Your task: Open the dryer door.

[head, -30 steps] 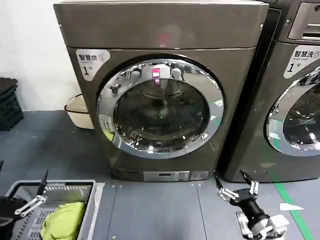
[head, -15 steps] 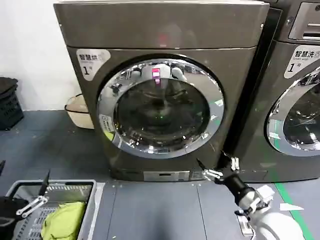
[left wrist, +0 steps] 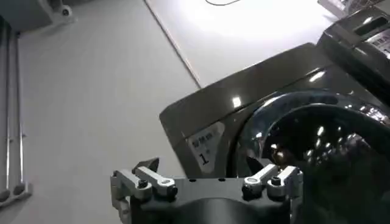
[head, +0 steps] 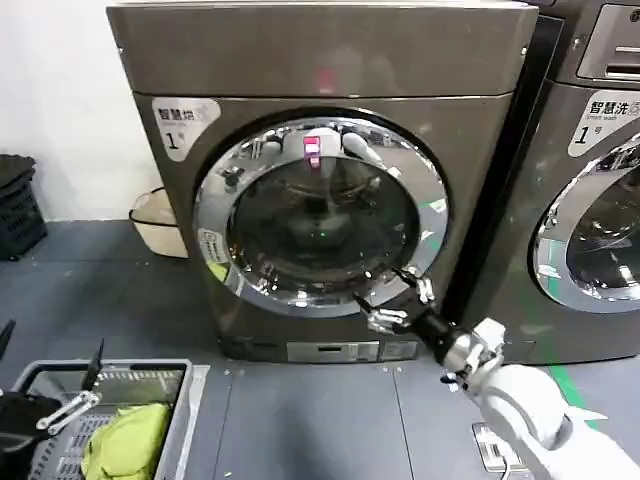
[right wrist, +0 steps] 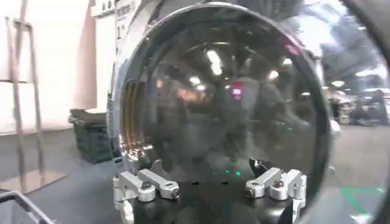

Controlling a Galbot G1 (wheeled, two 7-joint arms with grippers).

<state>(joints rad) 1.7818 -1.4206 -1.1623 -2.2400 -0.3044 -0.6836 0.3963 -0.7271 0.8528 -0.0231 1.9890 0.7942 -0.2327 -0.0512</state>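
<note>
Dryer door sat shut as I brought the right gripper, fingers spread, near its lower rim, needing a grip next.

White painted wall at rear left. Dark grey tiled floor with a green tape line at right. Black slatted crate stands against the wall. Cream round tub sits on the floor beside the bronze-grey machine casing. Overhead light reflects off glossy surfaces
</note>
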